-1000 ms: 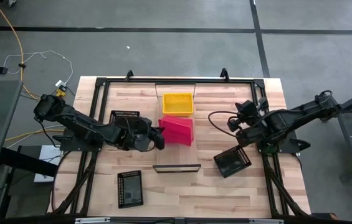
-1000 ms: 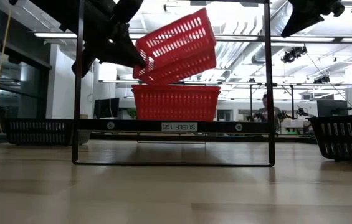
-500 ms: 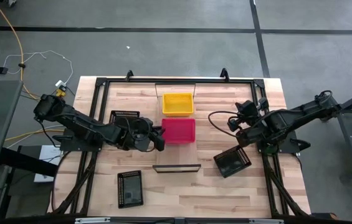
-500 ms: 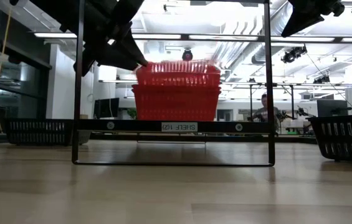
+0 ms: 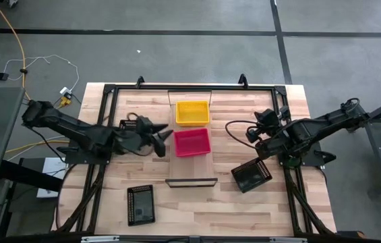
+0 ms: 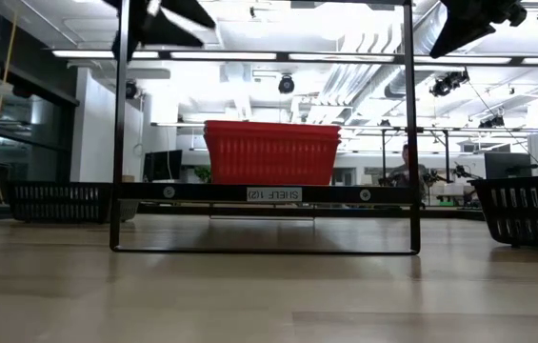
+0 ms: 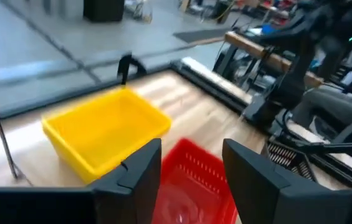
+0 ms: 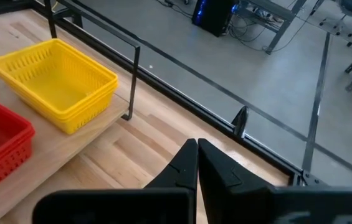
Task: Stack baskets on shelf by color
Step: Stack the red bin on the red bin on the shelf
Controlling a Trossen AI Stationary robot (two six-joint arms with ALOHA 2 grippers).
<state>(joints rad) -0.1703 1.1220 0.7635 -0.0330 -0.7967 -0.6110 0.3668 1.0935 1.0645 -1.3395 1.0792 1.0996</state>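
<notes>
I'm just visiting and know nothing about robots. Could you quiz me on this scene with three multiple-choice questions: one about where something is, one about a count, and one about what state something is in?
1. Where is the red basket stack?
A. on the shelf
B. on the floor
C. in a gripper

2. How many black baskets lie on the tabletop in the high view?
A. one
B. three
C. five

3. The left gripper is:
A. shut on a basket
B. open, holding nothing
C. out of view

Answers:
1 A, it rests on the plank.
2 B, three show.
3 B, its fingers stand apart.
</notes>
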